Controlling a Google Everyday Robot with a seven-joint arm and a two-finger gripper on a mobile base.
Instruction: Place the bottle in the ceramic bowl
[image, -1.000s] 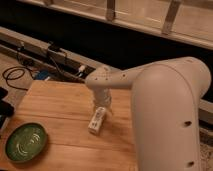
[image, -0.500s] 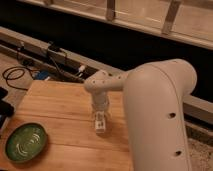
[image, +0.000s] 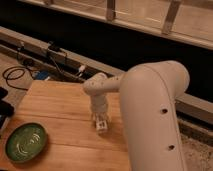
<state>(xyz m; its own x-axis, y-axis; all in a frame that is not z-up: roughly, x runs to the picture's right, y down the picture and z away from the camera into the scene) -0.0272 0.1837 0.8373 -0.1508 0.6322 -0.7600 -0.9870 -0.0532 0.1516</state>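
Observation:
The bottle, small and white with dark marks on its label, lies on the wooden table near its middle. My gripper hangs from the white arm and sits right over the bottle, at its top end. The arm's wrist hides part of the bottle. The ceramic bowl, shallow and glossy green with pale streaks inside, stands empty at the table's front left corner, well to the left of the gripper and bottle.
Black cables and a small black box lie behind the table at the back left. A dark object sits at the table's left edge. A grey ledge runs along the back.
The arm has swung further over the table and the gripper has come down onto the bottle. The bottle and the bowl have stayed about where they were.

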